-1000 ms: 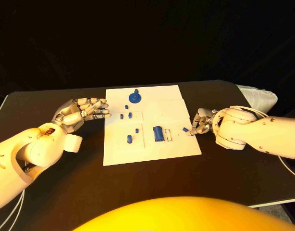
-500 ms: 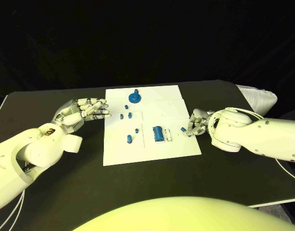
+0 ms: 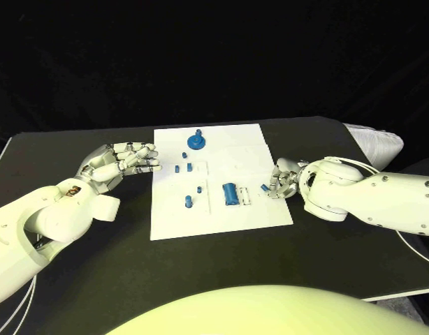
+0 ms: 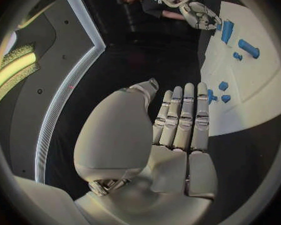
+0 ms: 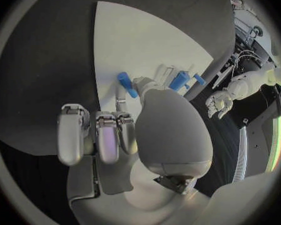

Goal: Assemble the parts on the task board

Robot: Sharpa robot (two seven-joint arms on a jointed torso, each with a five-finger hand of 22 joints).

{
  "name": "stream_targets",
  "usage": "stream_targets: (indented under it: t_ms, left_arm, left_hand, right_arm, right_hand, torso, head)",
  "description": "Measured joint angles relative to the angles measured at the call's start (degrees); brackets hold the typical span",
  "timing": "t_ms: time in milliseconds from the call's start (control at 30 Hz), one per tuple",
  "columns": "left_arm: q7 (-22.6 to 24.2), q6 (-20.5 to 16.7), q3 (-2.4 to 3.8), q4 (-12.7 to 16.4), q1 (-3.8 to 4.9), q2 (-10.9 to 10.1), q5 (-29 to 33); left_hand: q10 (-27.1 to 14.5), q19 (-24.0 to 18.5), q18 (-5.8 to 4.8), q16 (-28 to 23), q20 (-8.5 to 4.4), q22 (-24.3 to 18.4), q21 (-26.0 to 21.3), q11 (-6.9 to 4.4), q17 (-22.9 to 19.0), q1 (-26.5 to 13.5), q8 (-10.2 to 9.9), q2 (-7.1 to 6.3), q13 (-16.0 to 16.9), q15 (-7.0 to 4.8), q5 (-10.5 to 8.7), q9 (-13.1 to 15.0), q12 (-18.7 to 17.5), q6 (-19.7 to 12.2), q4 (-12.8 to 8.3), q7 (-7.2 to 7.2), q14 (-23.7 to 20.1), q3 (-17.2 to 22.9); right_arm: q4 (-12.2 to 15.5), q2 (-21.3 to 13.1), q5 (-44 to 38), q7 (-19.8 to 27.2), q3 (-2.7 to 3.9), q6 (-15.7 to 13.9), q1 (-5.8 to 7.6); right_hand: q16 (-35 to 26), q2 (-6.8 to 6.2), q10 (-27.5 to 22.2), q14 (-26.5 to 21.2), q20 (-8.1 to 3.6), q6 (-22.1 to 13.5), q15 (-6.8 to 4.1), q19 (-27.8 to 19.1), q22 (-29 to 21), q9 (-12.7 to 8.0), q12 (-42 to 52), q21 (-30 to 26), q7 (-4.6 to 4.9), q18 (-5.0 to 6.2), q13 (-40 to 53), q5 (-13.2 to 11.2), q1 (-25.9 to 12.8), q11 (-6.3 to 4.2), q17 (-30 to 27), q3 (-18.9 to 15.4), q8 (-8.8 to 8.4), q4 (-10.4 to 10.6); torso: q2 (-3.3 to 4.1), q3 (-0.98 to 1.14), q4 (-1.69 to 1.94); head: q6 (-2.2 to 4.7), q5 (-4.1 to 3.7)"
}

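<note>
Both hands at task board [image 3: 237, 214] edges: left hand [image 3: 122, 162] empty, fingers together; right hand [image 3: 287, 179] pinches blue part [image 3: 266, 188].

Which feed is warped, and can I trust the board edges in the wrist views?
Head view: task board edges run straight, parts crisp. Left wrist view: fisheye, the board's edge bows behind the left hand. Right wrist view: same bending; right hand hides part of the board.
</note>
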Motion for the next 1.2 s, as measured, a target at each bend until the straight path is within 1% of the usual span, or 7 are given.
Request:
stream_targets:
  t_ms: [133, 200, 267, 333, 800, 1133, 1200]
  left_arm:
    - [-0.02, 0.0, 0.0, 0.01, 0.0, -0.02, 0.0]
    - [-0.03, 0.0, 0.0, 0.02, 0.0, -0.04, 0.0]
    - [-0.04, 0.0, 0.0, 0.03, 0.0, -0.07, 0.0]
    - [-0.04, -0.01, 0.0, 0.04, 0.0, -0.09, 0.0]
    - [-0.13, -0.01, 0.0, 0.08, -0.01, -0.13, 0.0]
    - [-0.25, -0.01, 0.0, 0.14, -0.01, -0.12, 0.0]
    - [-0.27, -0.01, 0.0, 0.15, -0.01, -0.13, 0.0]
  left_hand:
    - [0.0, 0.0, 0.0, 0.0, 0.0, 0.0, 0.0, 0.0, 0.0, 0.0, 0.0, 0.0, 0.0, 0.0, 0.0, 0.0, 0.0, 0.0, 0.0, 0.0, 0.0, 0.0]
    - [0.0, 0.0, 0.0, 0.0, 0.0, 0.0, 0.0, 0.0, 0.05, 0.0, 0.0, 0.0, 0.0, 0.0, 0.0, 0.0, 0.0, 0.0, 0.0, 0.0, 0.0, 0.0]
    - [0.0, 0.0, 0.0, 0.0, 0.0, 0.0, 0.0, 0.0, 0.07, 0.0, 0.0, 0.0, 0.0, 0.0, 0.0, 0.0, 0.0, 0.0, 0.0, 0.0, 0.0, 0.0]
    - [0.0, 0.0, 0.0, 0.0, 0.0, 0.0, 0.0, 0.0, 0.07, 0.0, 0.0, 0.0, 0.0, 0.0, 0.0, 0.0, 0.0, 0.0, 0.0, 0.0, 0.0, 0.0]
    - [0.0, 0.0, 0.0, 0.0, 0.0, 0.0, 0.0, 0.0, 0.12, -0.23, 0.0, 0.23, 0.0, 0.0, 0.0, -0.05, 0.0, 0.0, 0.0, 0.0, 0.0, 0.0]
    - [0.0, 0.0, 0.01, -0.22, 0.0, 0.0, 0.0, 0.0, 0.11, -0.23, 0.0, 0.23, 0.0, 0.0, 0.0, -0.05, 0.0, 0.21, 0.16, 0.21, 0.0, -0.16]
    - [0.0, 0.0, 0.0, -0.22, 0.0, 0.0, 0.0, 0.0, 0.13, -0.23, 0.0, 0.23, 0.0, 0.0, 0.0, -0.05, 0.0, 0.21, 0.16, 0.21, 0.0, -0.16]
  right_arm:
    - [-0.11, -0.04, 0.72, 0.33, -0.01, -0.21, 0.0]
    - [0.11, -0.17, 1.2, 0.43, -0.01, -0.38, 0.01]
    - [0.65, -0.4, 1.94, 0.53, -0.02, -0.66, 0.04]
    - [1.44, -0.68, 2.96, 0.61, -0.1, -0.92, 0.15]
    - [6.89, -1.34, 11.28, 0.57, -0.24, -2.38, 3.25]
    - [5.77, 1.29, 14.67, -0.8, -0.67, -2.33, 3.31]
    - [5.22, 1.83, 14.94, -1.19, -0.82, -2.22, 3.12]
  right_hand:
    - [0.0, -1.54, 0.2, 0.01, 0.0, -0.48, 0.01, 0.0, 0.0, 0.37, 0.0, -0.16, 0.48, 0.01, 0.0, 2.19, -1.62, 0.2, 0.0, 1.78, -0.06, -0.2]
    - [0.0, -1.6, -0.01, 0.01, 0.0, -0.54, 0.02, 0.0, 0.0, 0.4, 0.0, -0.2, 0.54, 0.0, 0.0, 2.85, -2.76, 0.41, 0.0, 4.32, -0.34, -2.74]
    - [0.0, -1.52, -0.01, 0.01, 0.0, -0.71, 0.02, 0.0, -0.01, 0.5, 0.0, -0.2, 0.53, 0.0, 0.0, 3.2, -3.46, 0.41, 0.0, 4.72, -0.5, -3.14]
    - [0.0, -1.59, -0.02, 0.01, 0.0, -1.08, 0.02, 0.0, -0.01, 0.47, 0.0, -0.2, 0.5, 0.0, 0.0, 3.2, -4.0, 0.42, 0.0, 6.83, -0.49, -5.24]
    - [0.0, -1.67, -0.02, 0.01, 0.0, -0.76, 0.02, 0.0, -0.02, 1.37, 0.0, -0.2, -0.01, 0.0, 0.0, 2.23, -6.3, 0.42, -0.01, 9.14, 0.39, -7.57]
    - [0.0, -1.74, -0.02, 0.01, 0.01, -0.75, 0.02, 0.0, 0.03, 1.77, 0.0, -0.2, -0.02, 0.01, 0.0, 0.8, -8.95, 0.42, -0.01, 11.57, 0.39, -10.5]
    - [0.0, -1.6, -0.02, 0.01, 0.01, -0.76, 0.02, 0.0, 0.03, 1.77, 0.0, -0.2, -0.02, 0.01, 0.0, 0.76, -10.0, 0.42, -0.01, 12.73, 0.38, -12.2]
  torso:
    - [-0.01, 0.0, 0.0]
    - [-0.01, -0.01, -0.01]
    - [0.01, 0.03, -0.01]
    - [0.02, 0.03, -0.03]
    - [0.03, 0.07, 0.01]
    - [0.03, 0.01, 0.05]
    - [0.03, 0.01, 0.07]
  head:
    - [0.0, 0.07]
    - [0.0, 0.13]
    - [0.0, 0.16]
    - [0.0, 0.19]
    - [0.0, -0.08]
    - [0.0, -0.05]
    - [0.0, 0.01]
